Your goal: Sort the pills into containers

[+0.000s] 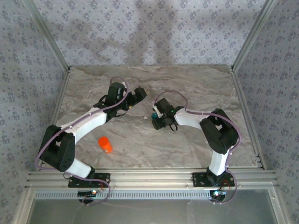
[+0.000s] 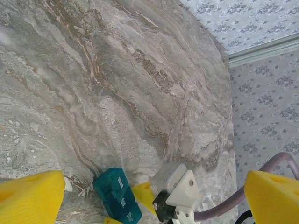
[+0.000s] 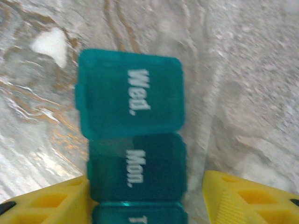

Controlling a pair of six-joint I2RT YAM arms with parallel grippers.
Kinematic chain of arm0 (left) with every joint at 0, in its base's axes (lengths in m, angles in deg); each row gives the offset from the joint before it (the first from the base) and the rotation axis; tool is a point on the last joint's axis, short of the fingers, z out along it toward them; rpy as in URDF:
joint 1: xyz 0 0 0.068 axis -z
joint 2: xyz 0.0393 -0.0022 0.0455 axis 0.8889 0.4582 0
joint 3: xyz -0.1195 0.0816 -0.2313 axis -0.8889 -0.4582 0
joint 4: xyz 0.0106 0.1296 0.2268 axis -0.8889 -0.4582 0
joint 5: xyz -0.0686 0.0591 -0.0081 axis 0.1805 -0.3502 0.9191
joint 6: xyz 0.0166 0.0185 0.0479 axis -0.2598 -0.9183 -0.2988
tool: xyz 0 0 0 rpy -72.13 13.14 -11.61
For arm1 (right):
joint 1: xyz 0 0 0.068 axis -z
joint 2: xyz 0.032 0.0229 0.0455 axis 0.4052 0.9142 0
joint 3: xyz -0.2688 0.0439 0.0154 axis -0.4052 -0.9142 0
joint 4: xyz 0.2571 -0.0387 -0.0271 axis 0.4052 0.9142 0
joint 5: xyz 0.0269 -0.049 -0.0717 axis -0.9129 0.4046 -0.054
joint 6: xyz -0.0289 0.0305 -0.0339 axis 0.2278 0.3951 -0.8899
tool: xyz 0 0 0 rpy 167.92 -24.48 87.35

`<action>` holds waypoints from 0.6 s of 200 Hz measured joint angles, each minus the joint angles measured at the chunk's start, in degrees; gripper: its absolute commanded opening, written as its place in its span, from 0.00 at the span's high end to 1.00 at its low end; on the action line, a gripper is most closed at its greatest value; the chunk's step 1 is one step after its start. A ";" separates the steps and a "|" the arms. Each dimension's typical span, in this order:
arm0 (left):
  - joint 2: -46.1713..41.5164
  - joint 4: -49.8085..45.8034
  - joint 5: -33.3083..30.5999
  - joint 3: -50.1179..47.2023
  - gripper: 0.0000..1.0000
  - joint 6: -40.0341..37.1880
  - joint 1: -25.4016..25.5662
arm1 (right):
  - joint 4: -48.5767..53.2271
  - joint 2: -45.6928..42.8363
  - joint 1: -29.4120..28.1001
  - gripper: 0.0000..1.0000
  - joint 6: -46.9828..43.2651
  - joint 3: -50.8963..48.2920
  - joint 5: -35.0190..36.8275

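Right gripper (image 1: 159, 120) sits part-open astride the teal organiser (image 3: 133, 140) at table centre. Its 9 o'clock finger (image 3: 51, 200) looks to touch the box edge and the other is clear, while the left gripper (image 1: 138, 94) hangs wide open and empty at the organiser's 11 o'clock. We flag drag as the main risk: any sideways or lifting move with that finger in contact could skew the light box or catch the "Wed." lid (image 3: 131, 93). The orange bottle (image 1: 105, 144) at 8 o'clock looks to lie on its side, so we expect it rolls if nudged.

The teal rectangular plastic pill organiser (image 3: 133, 140) lies flat on the marble counter (image 3: 252, 93) between the right jaws, reaching out ahead of them. The orange cylindrical bottle (image 1: 105, 145) lies well behind the left jaws.
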 measured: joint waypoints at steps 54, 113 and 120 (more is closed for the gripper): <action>0.00 -0.26 0.20 1.46 0.02 -0.92 0.22 | 4.57 -1.77 3.65 0.40 1.92 -1.01 3.41; 0.24 -1.95 0.70 3.06 0.02 -3.19 0.85 | 5.95 -2.01 8.90 0.41 3.23 -0.92 2.03; 0.48 -2.40 0.85 3.39 0.02 -3.67 0.85 | 6.25 -2.29 9.25 0.41 3.30 -0.92 1.90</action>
